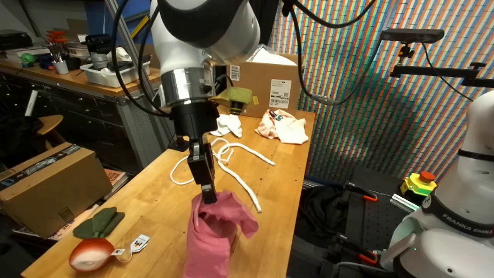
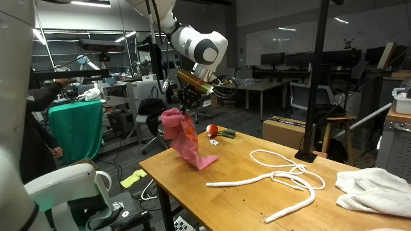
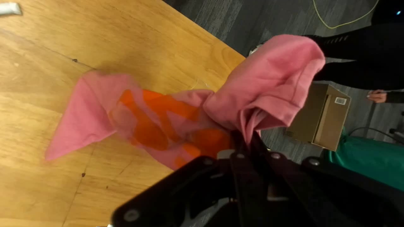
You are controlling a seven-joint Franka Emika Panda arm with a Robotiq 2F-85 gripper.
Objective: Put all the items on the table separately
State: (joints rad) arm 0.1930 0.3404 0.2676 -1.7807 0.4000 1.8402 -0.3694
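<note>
"Pink cloth [image 2: 185, 146]: where was it, taking the white rope [image 2: 257, 178] as landmark?"

"Near one free end of the rope, not touching. It hung gathered, its lower end seemingly resting on the table [image 2: 231, 202]. Plush vegetable [image 1: 92, 254] lay on that same side, well apart from the rope; white cloth [image 2: 375, 194] sat just beside the rope, on its opposite side"

"State of the hand?"

"Gripper [image 1: 208, 194] was closed up, pinching a bunched fold at the upper hem; no gap showed beyond the fabric's thickness"

"And handling?"

"Judged light, soft, limp, not fragile. Slipperiness could not be read by eye; the orange print [image 3: 151, 138] might have been slicker than bare fabric, so a poorer grip site"

"Best hold, then?"

"The hem, where layers doubled up and gave more to bite on. Being floppy, it was likely to crumple on release, so a low let-go, clear of the rope, looked wisest"
</note>
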